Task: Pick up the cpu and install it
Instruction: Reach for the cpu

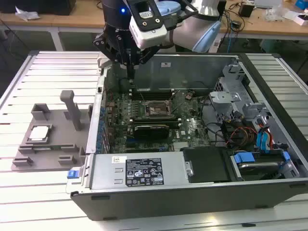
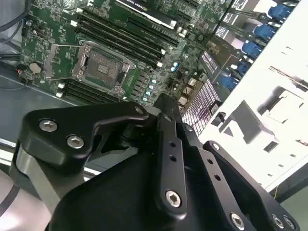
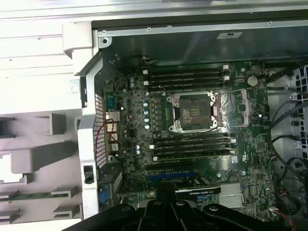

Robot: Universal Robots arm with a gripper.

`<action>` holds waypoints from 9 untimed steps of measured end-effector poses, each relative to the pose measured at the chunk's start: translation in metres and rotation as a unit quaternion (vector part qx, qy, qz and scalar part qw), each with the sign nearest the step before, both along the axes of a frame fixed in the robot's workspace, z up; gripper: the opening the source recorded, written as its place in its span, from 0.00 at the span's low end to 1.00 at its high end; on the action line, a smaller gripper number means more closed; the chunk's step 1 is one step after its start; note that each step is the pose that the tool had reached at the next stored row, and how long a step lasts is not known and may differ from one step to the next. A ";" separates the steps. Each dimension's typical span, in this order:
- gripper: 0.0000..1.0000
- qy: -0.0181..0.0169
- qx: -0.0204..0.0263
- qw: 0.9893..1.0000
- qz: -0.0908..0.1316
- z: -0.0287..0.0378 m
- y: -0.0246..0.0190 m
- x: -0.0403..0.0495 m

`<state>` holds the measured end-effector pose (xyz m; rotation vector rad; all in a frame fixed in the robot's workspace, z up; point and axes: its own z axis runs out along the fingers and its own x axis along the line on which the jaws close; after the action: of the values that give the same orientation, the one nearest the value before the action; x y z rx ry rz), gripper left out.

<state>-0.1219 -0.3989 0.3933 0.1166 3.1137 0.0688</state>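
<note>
— Where do we find the small flat square cpu with the silvery-white metal top (image 1: 39,134)?

— We see it lying flat in its recess on the grey plastic tray (image 1: 62,140), on the slatted table outside the open grey metal computer case (image 1: 96,173). Nothing is touching it.

— And the black gripper (image 1: 131,72)?

— We see it hanging over the case's rear corner, well apart from the chip. In the exterior view its tips look pressed together with nothing between them.

— The black rectangular socket frame (image 3: 195,111)?

— We see it open and empty in both wrist views, its retaining plate folded aside.

— What worries us?

— We count 3 risks. 1: tips this tight would land on the metal top instead of straddling it, so we judge they could press or scratch it. 2: the chip is thin and sits low between the tray's upright blocks, so a shallow pinch on its edges could slip or tilt it. 3: any tilt or turn carried to the socket could bend the bare contacts.
</note>
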 end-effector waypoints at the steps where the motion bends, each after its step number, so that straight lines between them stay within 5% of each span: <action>1: 0.11 0.000 0.000 1.000 0.000 0.0001 0.0000 -0.0027; 9: 0.11 0.000 0.000 1.000 0.000 0.0000 0.0000 -0.0300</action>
<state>-0.1519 -0.3989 0.3933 0.1165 3.1137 0.0688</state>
